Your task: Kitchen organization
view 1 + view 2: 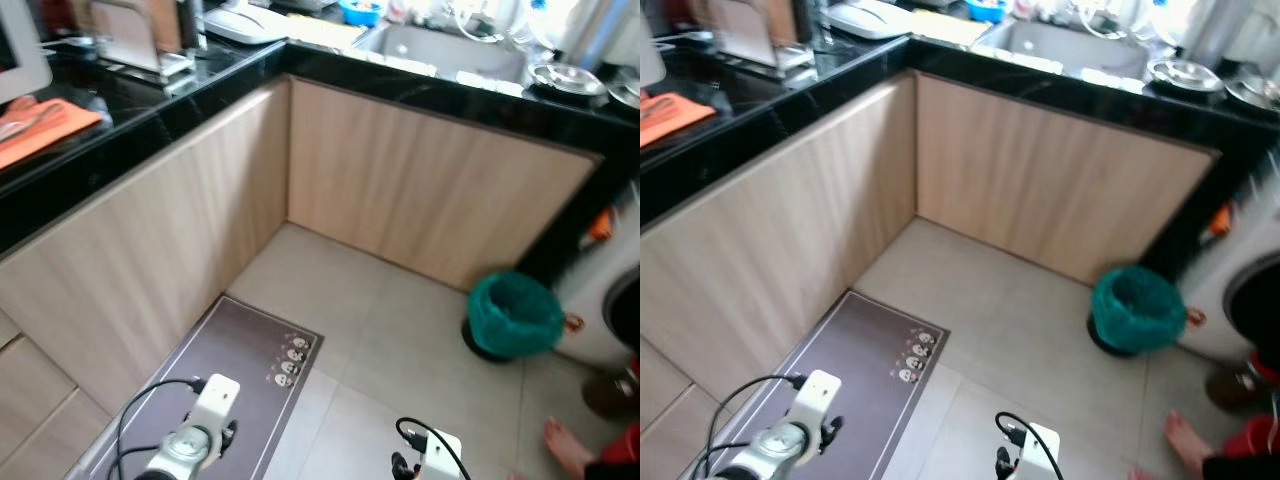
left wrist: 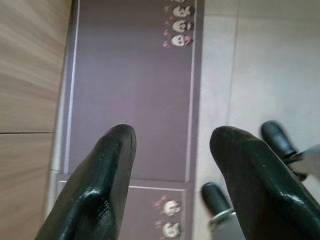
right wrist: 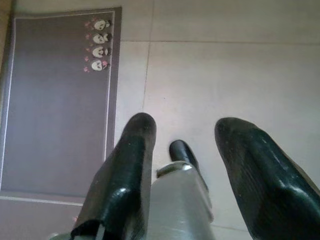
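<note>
Both arms are just hanging low here. The left pincer has its two glossy black fingers spread wide with nothing between them, and the right pincer is spread the same way, also empty. Straight below the left one is the floor mat, a flat dark brownish-purple rectangle with a pale border line and a little row of cartoon faces near one end. Under the right one it's mostly pale matte floor tile with thin grout lines.

Further out ahead, light wood-grain cabinet fronts meet in an inside corner, topped by a shiny black stone countertop. That's where the stuff to organise sits, well above and away from both pincers: an orange cloth off to the left, a steel bowl far right by the sink.

My guess is the step right now is just the approach. Doing it well means getting square to the countertop and raising the arms before reaching. On the right there's a round bin with a crinkly green liner and a person's bare foot, so I'd avoid swinging that way.
</note>
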### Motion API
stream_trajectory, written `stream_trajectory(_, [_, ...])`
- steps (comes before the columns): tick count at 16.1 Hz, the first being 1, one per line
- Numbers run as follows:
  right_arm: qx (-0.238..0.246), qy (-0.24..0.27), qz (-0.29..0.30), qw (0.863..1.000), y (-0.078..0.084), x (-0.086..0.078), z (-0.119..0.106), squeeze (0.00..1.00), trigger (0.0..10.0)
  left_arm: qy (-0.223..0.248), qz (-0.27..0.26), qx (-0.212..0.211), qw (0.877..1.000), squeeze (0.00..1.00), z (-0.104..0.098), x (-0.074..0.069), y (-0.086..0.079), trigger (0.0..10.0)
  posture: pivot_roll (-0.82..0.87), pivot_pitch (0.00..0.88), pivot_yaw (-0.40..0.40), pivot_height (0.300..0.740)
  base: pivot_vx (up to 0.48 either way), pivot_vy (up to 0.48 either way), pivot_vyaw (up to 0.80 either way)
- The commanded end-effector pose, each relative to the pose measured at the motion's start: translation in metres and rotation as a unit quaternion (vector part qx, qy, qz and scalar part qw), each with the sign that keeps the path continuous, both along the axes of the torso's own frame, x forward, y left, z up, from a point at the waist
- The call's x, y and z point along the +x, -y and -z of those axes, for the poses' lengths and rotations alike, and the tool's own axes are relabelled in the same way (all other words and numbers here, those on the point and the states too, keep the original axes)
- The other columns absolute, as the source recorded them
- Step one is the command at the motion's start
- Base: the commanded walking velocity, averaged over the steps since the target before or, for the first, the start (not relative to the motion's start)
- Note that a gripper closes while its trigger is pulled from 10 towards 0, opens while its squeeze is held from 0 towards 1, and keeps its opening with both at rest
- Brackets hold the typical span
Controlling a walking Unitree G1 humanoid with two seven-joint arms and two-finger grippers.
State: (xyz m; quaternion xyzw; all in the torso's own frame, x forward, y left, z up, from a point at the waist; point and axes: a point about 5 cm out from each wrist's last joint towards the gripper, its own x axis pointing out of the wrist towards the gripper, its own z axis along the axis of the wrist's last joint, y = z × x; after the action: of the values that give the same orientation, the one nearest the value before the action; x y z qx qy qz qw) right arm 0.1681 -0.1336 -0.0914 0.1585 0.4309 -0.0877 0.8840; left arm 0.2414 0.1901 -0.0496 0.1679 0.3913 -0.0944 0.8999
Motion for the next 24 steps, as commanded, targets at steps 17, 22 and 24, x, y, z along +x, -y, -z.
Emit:
stream_trajectory(17, [-0.049,0.005,0.044,0.998,0.056,-0.001,-0.003,0.00,10.0,0.001,-0.001,-0.025,1.000,0.00,0.003,-0.001,0.020,10.0,0.05,0.000,-0.074,0.740,0.063,0.000,-0.22])
stream_trajectory(22, [-0.045,-0.007,0.040,0.998,0.055,-0.007,0.000,0.00,10.0,0.001,-0.003,-0.024,1.000,0.00,0.003,-0.001,0.018,10.0,0.06,0.000,-0.074,0.740,0.370,0.000,-0.44])
stream_trajectory(24, [-0.047,-0.006,0.036,0.998,0.056,-0.006,0.000,0.00,10.0,0.001,-0.004,-0.023,1.000,0.00,0.003,-0.001,0.016,10.0,0.06,0.000,-0.076,0.740,0.364,0.000,-0.73])
